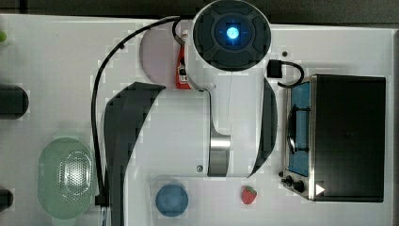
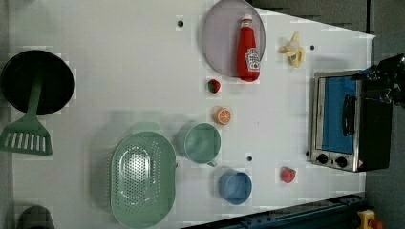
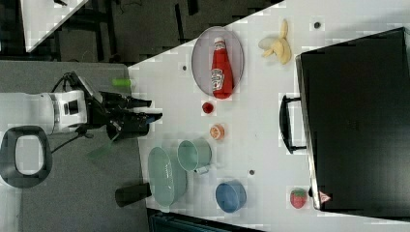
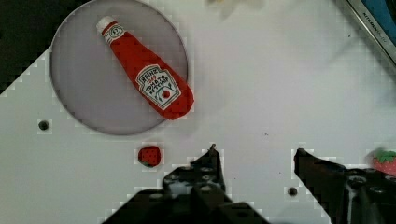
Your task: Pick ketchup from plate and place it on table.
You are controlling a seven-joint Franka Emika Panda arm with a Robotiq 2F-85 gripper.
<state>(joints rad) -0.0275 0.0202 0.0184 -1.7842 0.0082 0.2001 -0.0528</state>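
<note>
Ketchup [image 4: 147,79] lies flat on the plate [image 4: 84,93], upper left of the wrist view. Cap points to the plate's far rim, fat base overhangs the near rim slightly, toward the table [image 4: 261,84]. Not yet picked.

Pincer [image 4: 254,156] is at the lower edge of the wrist view, jaws spread apart with nothing between them, bare table showing in the gap. It is well apart from the bottle, so this looks like the approach stage. In the right view the pincer [image 3: 145,116] sits at centre left, off the table edge, pointing toward the plate.

Judgement: the bottle lying on its side means the grasp has to go across the narrow body, so the jaws probably need to line up square to its long axis. The plate is flat, so no rim blocks the descent.

Label reads "HEINZ" and "TOMATO KETCHUP" in the wrist view, though the smaller lines are hard to make out. Toaster oven [image 4: 373,23] in the upper right corner carries writing that looks like "KITCHEN...", cut off by the frame edge.

Small round red fruit piece [image 4: 150,156] lies just beside the plate, close to the approach path. A strawberry [image 4: 385,161] sits at the right edge. Plenty of bare table right of the plate for the drop.
</note>
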